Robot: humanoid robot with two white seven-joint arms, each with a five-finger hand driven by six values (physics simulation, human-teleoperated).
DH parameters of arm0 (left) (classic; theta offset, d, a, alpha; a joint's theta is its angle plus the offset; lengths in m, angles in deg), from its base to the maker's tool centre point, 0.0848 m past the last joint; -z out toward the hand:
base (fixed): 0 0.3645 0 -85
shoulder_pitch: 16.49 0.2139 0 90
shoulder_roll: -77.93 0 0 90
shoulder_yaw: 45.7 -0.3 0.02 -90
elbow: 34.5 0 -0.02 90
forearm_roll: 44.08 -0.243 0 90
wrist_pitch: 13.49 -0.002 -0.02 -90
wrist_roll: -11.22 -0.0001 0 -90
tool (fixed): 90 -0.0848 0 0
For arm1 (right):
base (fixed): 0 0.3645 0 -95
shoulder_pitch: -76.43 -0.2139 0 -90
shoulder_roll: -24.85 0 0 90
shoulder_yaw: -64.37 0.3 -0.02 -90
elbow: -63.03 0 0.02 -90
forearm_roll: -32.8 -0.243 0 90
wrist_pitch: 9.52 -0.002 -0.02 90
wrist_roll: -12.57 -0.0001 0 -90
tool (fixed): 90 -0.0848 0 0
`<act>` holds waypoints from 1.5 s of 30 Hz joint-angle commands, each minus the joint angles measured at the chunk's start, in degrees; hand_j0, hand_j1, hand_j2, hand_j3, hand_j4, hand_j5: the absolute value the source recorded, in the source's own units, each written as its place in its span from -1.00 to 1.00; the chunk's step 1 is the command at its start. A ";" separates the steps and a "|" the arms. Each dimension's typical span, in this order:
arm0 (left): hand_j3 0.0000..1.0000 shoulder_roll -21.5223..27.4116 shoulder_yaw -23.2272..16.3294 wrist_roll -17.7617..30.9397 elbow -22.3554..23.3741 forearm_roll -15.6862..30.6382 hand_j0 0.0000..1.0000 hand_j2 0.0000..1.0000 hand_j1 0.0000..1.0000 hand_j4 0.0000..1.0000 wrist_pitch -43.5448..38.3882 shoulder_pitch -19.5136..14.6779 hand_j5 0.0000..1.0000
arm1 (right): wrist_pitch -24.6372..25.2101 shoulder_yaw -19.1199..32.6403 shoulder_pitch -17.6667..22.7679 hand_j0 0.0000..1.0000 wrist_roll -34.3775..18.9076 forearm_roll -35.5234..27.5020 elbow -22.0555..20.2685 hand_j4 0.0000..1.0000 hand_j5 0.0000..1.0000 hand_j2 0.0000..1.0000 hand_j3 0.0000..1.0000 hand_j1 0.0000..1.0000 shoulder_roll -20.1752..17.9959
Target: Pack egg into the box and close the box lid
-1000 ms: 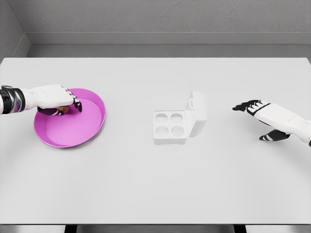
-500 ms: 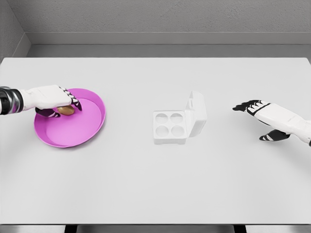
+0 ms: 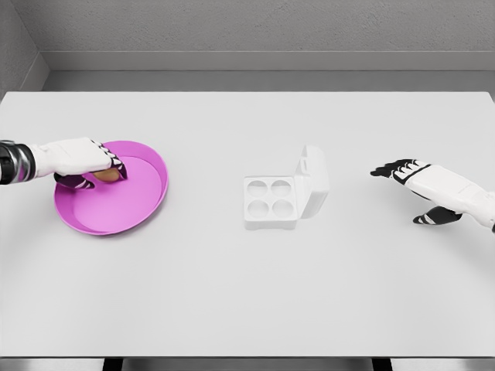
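1. Egg [image 3: 107, 175] is sitting at the left of the frame, inside the pink dish [image 3: 143, 202], near the dish's upper left wall; only a brown sliver is showing under the fingers.
2. The left robot hand [image 3: 87, 159] is curling over the egg, with its dark fingertips [image 3: 117, 165] wrapping the top and far side and the thumb tucking in below, so it seems to be pinching the egg rather than merely covering it. Whether the egg is clear of the dish floor cannot be told from this view.
3. The step in hand looks like the pickup. To do it well, the robot hand should be holding its squeeze even and gentle while rising straight up, clearing the dish's raised rim before swinging rightward, since dragging sideways would risk knocking the egg loose or shoving the dish.
4. The white box [image 3: 272, 202] is standing at the centre of the frame, well apart from the dish, with four round cups showing and none filled. Its lid [image 3: 314, 181] is standing up on the right side, so coming in from the left should be keeping the path free.
5. The right robot hand [image 3: 410, 188] is hovering at the right of the frame with fingers spread and nothing in it, near the lid's side and well placed for closing later.
6. The pale surface [image 3: 247, 294] is carrying both dish and box.
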 commanded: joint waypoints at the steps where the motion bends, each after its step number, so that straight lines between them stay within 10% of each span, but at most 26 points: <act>1: 0.35 0.04 0.19 -0.01 0.02 0.20 0.35 0.35 0.35 0.35 -0.13 0.00 0.35 | 0.04 0.03 0.00 1.00 0.03 -0.28 -0.04 1.00 1.00 1.00 1.00 1.00 -0.09; 45: -0.21 0.57 0.62 -0.01 -5.70 0.38 -0.21 -0.21 -0.21 -0.21 -0.13 -0.18 -0.21 | 0.04 0.03 0.09 1.00 0.03 -0.28 0.05 1.00 1.00 1.00 1.00 1.00 -0.53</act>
